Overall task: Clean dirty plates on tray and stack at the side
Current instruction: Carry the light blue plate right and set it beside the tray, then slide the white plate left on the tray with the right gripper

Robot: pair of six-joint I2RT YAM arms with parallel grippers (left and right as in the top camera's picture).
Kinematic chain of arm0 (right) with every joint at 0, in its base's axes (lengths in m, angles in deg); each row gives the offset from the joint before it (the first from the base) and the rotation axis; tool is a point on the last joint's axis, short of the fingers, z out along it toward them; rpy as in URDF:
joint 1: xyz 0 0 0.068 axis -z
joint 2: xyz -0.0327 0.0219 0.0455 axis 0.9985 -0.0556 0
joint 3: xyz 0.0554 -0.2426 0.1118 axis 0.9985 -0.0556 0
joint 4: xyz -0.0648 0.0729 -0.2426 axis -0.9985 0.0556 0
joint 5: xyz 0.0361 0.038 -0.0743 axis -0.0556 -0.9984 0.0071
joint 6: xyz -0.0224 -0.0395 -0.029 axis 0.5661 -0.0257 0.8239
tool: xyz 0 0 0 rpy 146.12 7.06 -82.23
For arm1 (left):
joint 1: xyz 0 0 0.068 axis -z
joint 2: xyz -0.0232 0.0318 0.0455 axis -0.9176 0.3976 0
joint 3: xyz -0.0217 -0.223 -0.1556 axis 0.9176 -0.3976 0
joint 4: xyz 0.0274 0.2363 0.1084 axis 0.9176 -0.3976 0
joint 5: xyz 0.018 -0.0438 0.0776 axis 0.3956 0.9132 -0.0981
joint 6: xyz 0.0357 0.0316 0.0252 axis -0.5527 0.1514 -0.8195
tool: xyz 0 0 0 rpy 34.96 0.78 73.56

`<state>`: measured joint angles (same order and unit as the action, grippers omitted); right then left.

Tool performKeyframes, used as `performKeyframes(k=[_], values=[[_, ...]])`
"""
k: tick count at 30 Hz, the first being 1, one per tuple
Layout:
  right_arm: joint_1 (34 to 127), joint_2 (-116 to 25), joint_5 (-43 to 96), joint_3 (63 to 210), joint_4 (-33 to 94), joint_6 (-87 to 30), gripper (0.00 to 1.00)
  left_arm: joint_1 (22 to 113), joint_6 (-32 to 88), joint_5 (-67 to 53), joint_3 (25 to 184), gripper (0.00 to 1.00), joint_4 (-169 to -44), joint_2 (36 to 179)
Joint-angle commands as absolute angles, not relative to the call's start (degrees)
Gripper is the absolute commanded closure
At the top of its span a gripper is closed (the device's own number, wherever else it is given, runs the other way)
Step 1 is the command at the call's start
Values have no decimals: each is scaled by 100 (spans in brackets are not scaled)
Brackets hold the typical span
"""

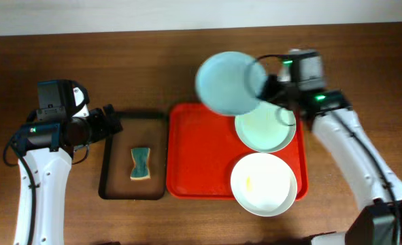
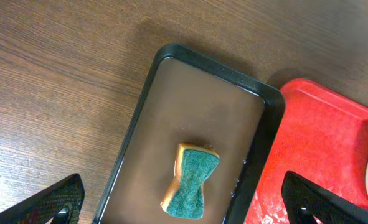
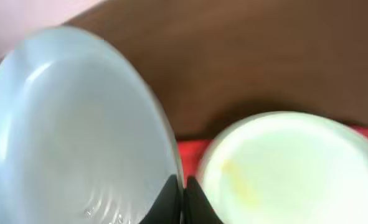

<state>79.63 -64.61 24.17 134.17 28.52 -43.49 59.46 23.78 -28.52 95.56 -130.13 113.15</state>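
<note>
My right gripper (image 1: 267,87) is shut on the rim of the pale blue plate (image 1: 226,83) and holds it tilted above the far edge of the red tray (image 1: 197,156). In the right wrist view the fingers (image 3: 182,198) pinch that plate's rim (image 3: 78,130). The pale green plate (image 1: 265,131) with a yellowish smear lies on the tray's far right, also seen in the right wrist view (image 3: 296,168). The white plate (image 1: 263,184) with a yellow smear lies on the tray's near right. My left gripper (image 2: 184,205) is open above the black tray.
A narrow black tray (image 1: 112,170) left of the red tray holds a green and yellow sponge (image 1: 141,164), also seen in the left wrist view (image 2: 191,180). The brown wooden table (image 1: 153,54) lies all around.
</note>
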Motion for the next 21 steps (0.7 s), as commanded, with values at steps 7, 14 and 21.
performKeyframes(k=[7,14,21], values=[[11985,-6343,2598,13388,4830,-4371,96,5929,2430,-2791,9637,1,-13004,11265],[12171,-6350,3221,11852,3676,-4527,96,5929,2430,-2791,9637,1,-13004,11265],[12171,-6350,3219,11207,2744,-4524,81,5929,2430,-2791,9637,1,-13004,11265]])
